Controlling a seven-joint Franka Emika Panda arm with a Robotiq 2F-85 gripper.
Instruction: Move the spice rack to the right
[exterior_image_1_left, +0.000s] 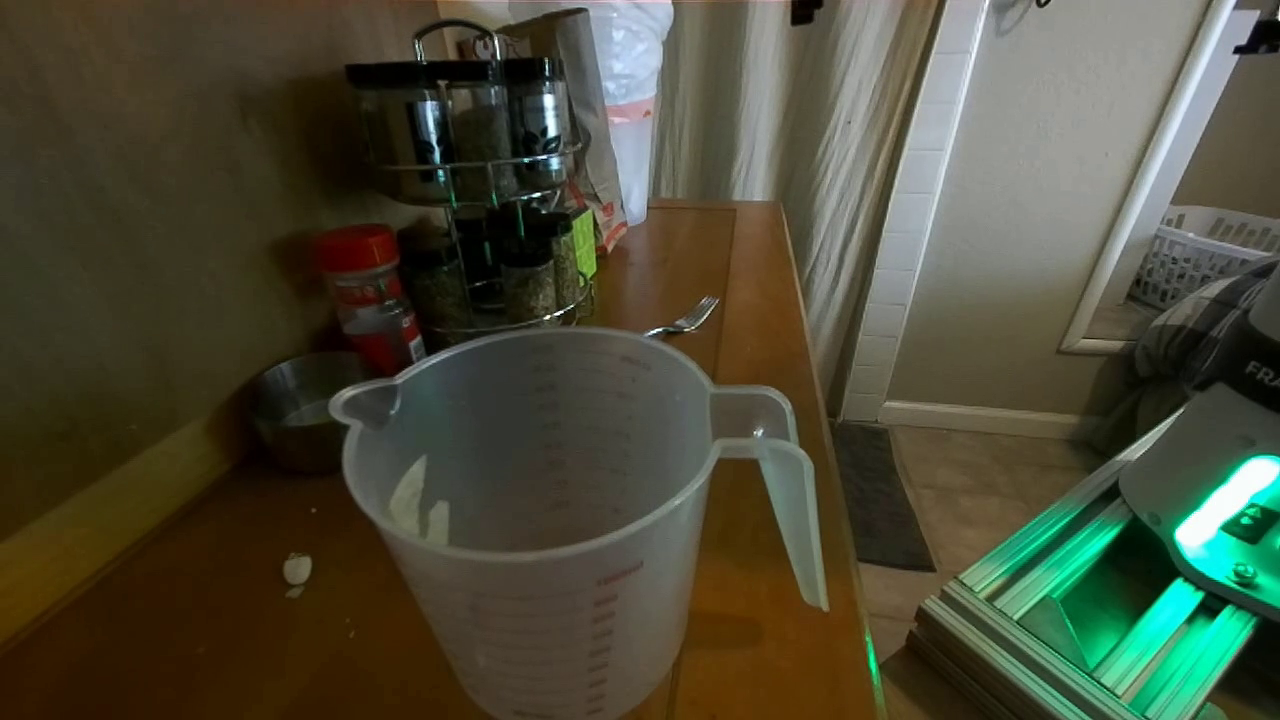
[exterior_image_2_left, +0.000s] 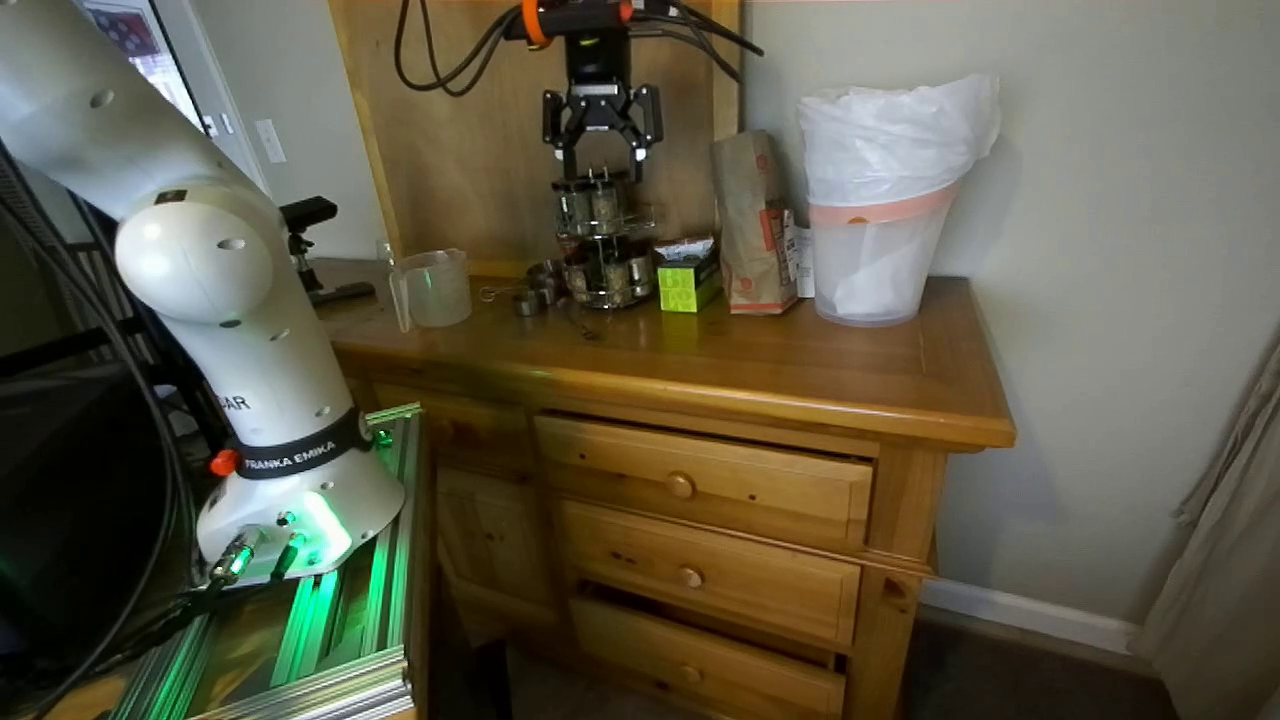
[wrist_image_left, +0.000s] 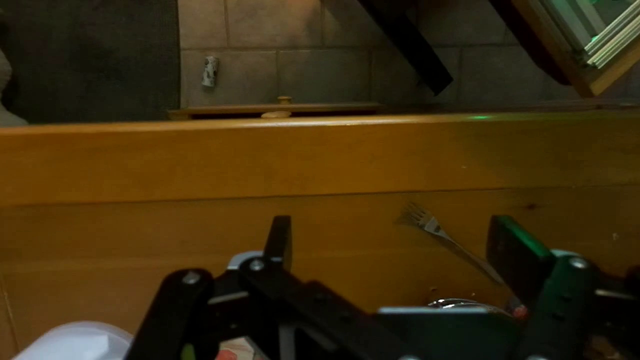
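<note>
The spice rack is a round two-tier wire carousel of small jars with a looped handle on top. It stands upright near the wall in both exterior views (exterior_image_1_left: 480, 125) (exterior_image_2_left: 603, 207). In an exterior view my gripper (exterior_image_2_left: 603, 168) points down with its fingers spread, and its tips line up with the rack's top. I cannot tell its depth from the rack. In the wrist view the gripper (wrist_image_left: 395, 237) is open with nothing between its fingers. Only a shiny curved rim, likely of the rack, shows at the bottom there; the gripper hides the rest.
The translucent jug (exterior_image_1_left: 560, 600), red-lidded jar (exterior_image_1_left: 365, 290) and metal cup (exterior_image_1_left: 300, 410) are near the rack. A fork (wrist_image_left: 430, 225) lies in front. A green box (exterior_image_2_left: 680, 288), paper bag (exterior_image_2_left: 752, 225) and lined bin (exterior_image_2_left: 868, 250) stand beside it. The dresser's front edge (wrist_image_left: 320, 120) shows.
</note>
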